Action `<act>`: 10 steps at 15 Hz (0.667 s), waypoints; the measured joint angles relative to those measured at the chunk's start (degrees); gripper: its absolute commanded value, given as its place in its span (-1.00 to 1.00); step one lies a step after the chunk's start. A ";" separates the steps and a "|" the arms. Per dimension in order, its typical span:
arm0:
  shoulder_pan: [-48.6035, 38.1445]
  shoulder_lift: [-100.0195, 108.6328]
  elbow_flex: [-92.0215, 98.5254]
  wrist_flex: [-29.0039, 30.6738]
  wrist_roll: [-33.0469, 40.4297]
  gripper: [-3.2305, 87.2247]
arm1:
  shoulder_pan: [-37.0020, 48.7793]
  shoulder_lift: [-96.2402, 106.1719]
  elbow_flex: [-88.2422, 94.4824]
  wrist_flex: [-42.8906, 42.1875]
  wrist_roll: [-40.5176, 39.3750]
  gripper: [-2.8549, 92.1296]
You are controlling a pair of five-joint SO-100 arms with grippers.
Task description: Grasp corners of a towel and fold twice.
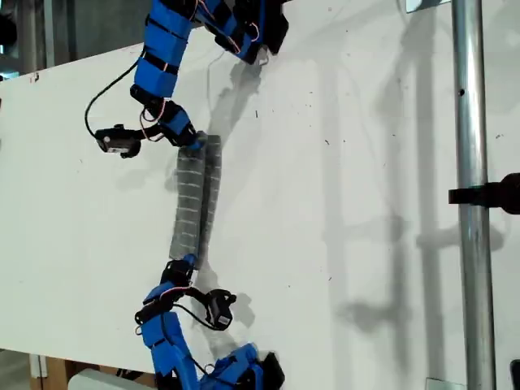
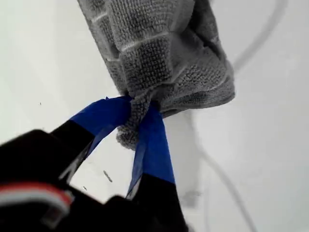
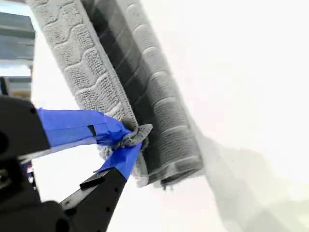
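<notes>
Both grippers clamped on soft grey pale-striped towel [image 1: 195, 199]. My first gripper [image 2: 140, 118] pinches bunched corner [image 2: 133, 128]; my second gripper [image 3: 126, 140] pinches another corner [image 3: 137, 131]. Which exterior-view arm is which: cannot tell. Towel stretched narrow over white table [image 1: 341, 244], long axis between arms.

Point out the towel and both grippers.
towel [image 1: 192, 195]: exterior view, middle of the folded strip.
my first gripper [image 2: 140, 108]: first wrist view, tips pinching cloth.
my second gripper [image 3: 129, 137]: second wrist view, tips pinching the corner.
</notes>
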 measured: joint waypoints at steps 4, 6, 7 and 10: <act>0.79 -8.88 -0.26 -1.05 -2.11 -0.99 | -4.39 -10.90 2.46 -5.62 4.57 -0.95; 0.35 -9.23 0.18 -1.85 -2.29 -0.89 | -3.96 -13.01 2.46 -7.56 5.10 -0.95; -1.49 -9.23 0.18 -2.02 -2.20 -0.65 | -2.99 -13.10 2.37 -8.00 5.10 -0.87; -6.86 -9.05 -0.09 1.41 -2.20 -0.04 | 2.11 -12.39 2.72 -5.89 5.10 -0.38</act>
